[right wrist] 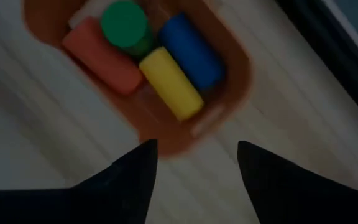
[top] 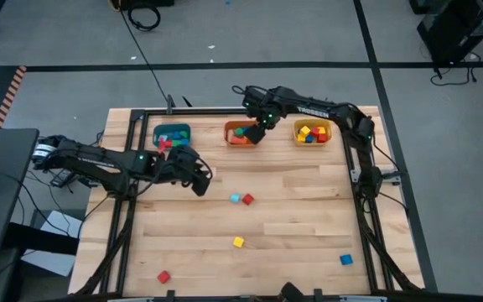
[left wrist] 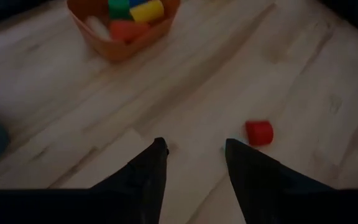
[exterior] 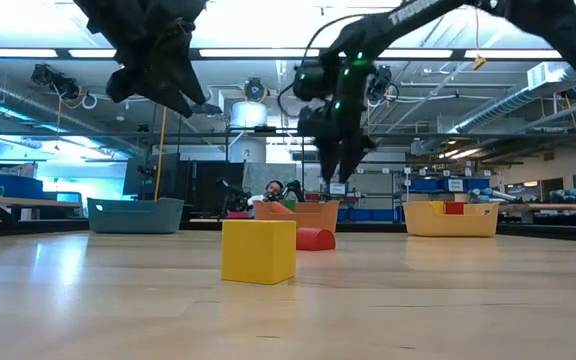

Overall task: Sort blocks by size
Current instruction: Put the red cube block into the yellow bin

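My right gripper (top: 254, 132) is open and empty above the orange bin (top: 240, 134). In the right wrist view (right wrist: 197, 149) the bin (right wrist: 229, 93) holds green (right wrist: 124, 23), blue (right wrist: 191, 50), yellow (right wrist: 171, 82) and orange-red (right wrist: 101, 57) bars. My left gripper (top: 198, 180) is open and empty above bare table. Its wrist view (left wrist: 194, 149) shows a red block (left wrist: 258, 132) lying beyond the fingertips. Loose on the table lie a light blue block (top: 235, 198), a red block (top: 247, 199), a yellow cube (top: 238, 242), a red block (top: 163, 276) and a blue block (top: 345, 260).
A teal bin (top: 172, 136) with blocks stands at the far left, and a yellow bin (top: 312, 132) with red and yellow blocks at the far right. A black frame runs along the table's far edge and both sides. Open wood lies in the middle and near part.
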Robot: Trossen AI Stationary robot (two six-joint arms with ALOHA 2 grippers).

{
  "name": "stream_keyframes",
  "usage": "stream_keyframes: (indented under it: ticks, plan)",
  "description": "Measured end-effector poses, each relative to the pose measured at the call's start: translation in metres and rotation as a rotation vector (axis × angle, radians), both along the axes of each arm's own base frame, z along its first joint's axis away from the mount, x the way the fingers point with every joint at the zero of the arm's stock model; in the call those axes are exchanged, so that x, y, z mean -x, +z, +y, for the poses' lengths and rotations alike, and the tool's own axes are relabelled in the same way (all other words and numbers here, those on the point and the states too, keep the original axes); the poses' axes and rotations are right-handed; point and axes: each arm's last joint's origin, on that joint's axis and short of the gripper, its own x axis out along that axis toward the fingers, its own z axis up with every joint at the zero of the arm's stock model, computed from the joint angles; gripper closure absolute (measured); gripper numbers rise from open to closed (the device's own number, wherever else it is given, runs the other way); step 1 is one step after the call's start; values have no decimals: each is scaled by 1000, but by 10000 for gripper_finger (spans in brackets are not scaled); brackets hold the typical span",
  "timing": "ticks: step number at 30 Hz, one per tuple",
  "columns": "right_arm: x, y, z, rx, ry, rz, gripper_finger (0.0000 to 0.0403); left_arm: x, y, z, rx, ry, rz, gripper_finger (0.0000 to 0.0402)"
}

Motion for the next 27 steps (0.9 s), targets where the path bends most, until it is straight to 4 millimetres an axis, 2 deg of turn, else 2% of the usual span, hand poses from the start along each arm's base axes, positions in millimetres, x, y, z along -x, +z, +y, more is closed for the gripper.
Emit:
stream_keyframes:
  ticks: [3, 6, 10, 14, 21, 27]
  plan:
    - [5, 17, 19, 15, -16, -3, 161, -1, -4, -1, 30, -29, 30, 215]
    - [12, 34, 50, 45, -26, -26, 161, -1, -9, -2, 33, -35, 81, 193]
    - [26, 49, 102, 64, -71, -68, 165, -2, -15, -2, 16, -79, 143, 168]
    - [48, 56, 163, 71, -145, -136, 168, -2, -17, -4, 45, -145, 182, 163]
    - [99, 39, 255, 40, -333, -210, 167, 9, -23, -9, 154, -69, 265, 163]
    - [138, 10, 310, -28, -483, -204, 176, 17, -25, -31, 220, -4, 265, 163]
